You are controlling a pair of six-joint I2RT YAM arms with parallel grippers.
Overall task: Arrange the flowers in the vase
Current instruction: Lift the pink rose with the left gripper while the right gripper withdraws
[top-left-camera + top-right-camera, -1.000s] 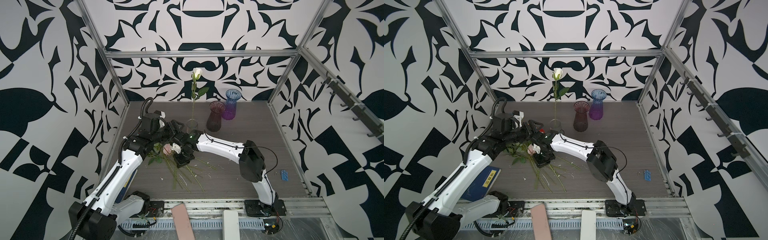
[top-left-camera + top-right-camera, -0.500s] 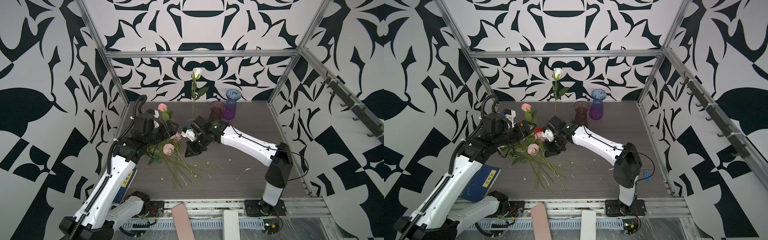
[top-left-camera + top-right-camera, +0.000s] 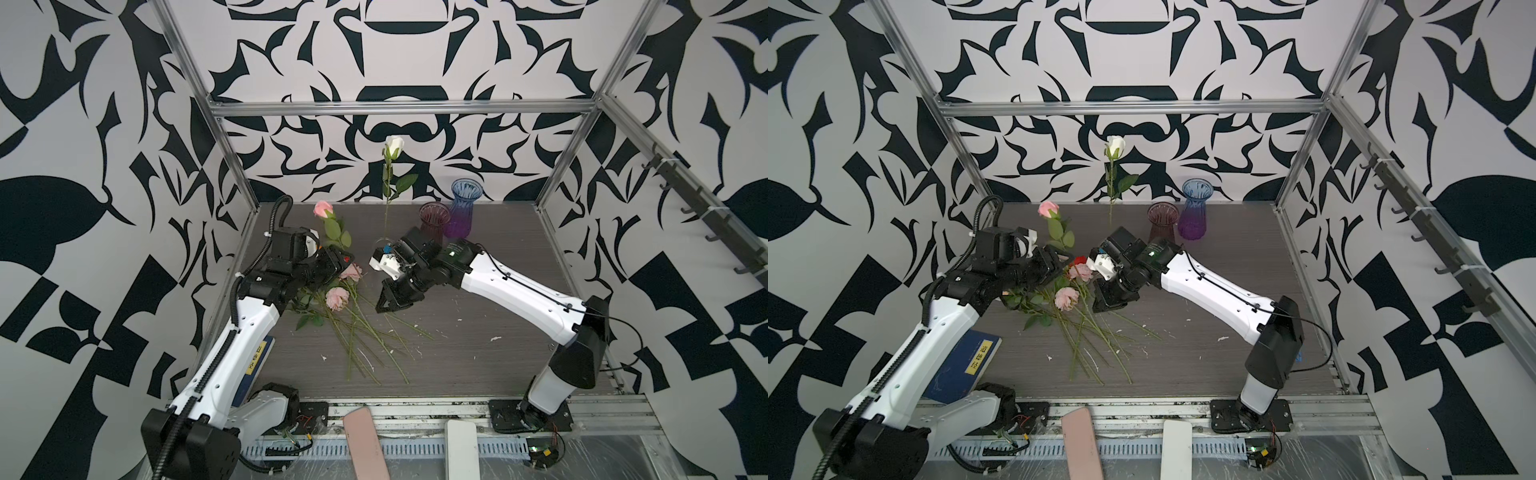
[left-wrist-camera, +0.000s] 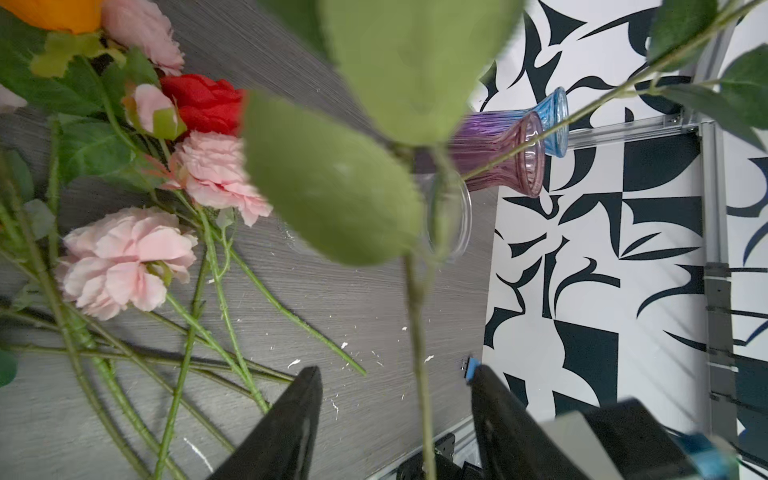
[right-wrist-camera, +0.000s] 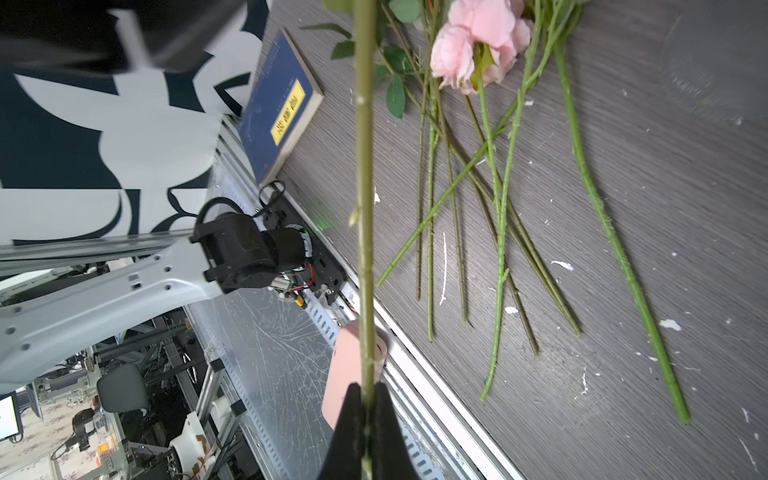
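Grey bench point(image 3: 1183, 365) bore a blue book point(image 3: 955, 374) labelled 道德经 much nearer the robot's base than the left fingers point(image 3: 344, 261), which stood apart around a green stem point(image 5: 365, 208) that the right fingers point(image 5: 361, 405) clamped.

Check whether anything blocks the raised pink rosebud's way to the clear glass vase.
Nothing visible does: only grey table lies between the pink rosebud and the clear glass vase, which already holds a white rose.

L wrist view: blurred leaves point(image 4: 332, 183) fill the foreground and hide most of the clear vase point(image 4: 461, 232); orange bloom point(image 4: 45, 12) cut by the frame edge. R wrist view: stem point(image 5: 365, 166) runs off-frame, its bloom not shown; right gripper point(image 5: 365, 390) cropped at the edge. Both top views: book point(image 3: 967, 357) partly under left arm point(image 3: 905, 365).
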